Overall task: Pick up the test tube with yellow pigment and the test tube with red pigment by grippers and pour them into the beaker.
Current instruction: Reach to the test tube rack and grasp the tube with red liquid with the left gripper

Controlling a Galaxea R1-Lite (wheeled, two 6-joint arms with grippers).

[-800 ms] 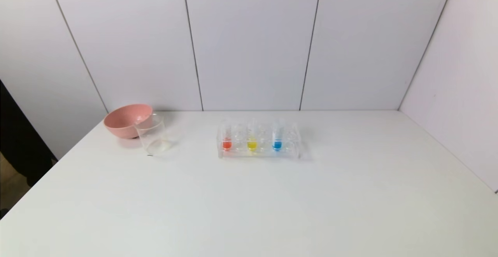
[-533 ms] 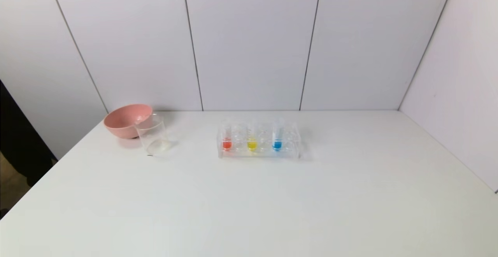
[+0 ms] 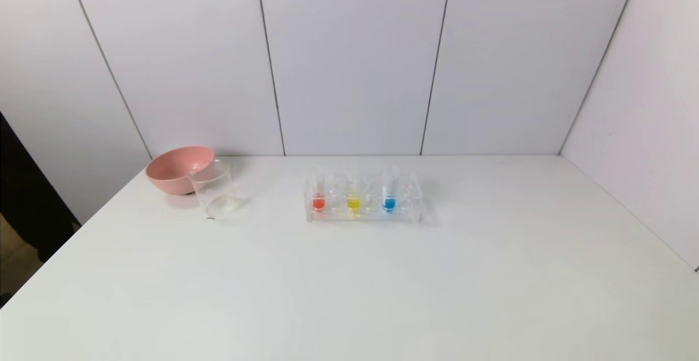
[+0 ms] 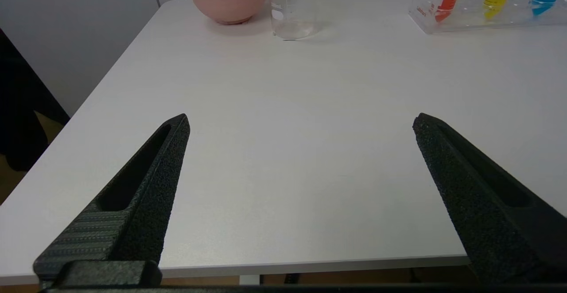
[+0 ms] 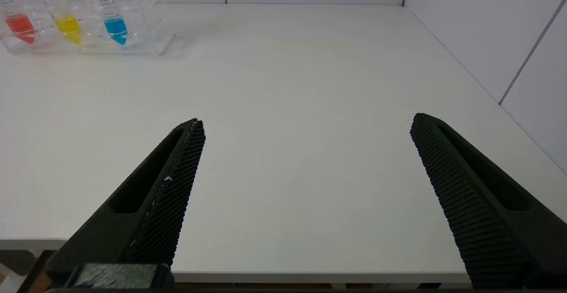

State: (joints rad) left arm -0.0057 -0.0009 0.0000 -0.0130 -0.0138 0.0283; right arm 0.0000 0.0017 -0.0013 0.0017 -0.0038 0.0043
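Both pincers wide apart and empty at the near table edge, left gripper nearer the upright red-pigment tube and yellow-pigment tube in the clear rack, beaker farther left; right gripper opposite the blue-tipped end.

Catalogued: my tabletop was white; bowl pink; beaker clear; rack clear; tube tips red-orange, yellow, blue; my jaws were black, textured.
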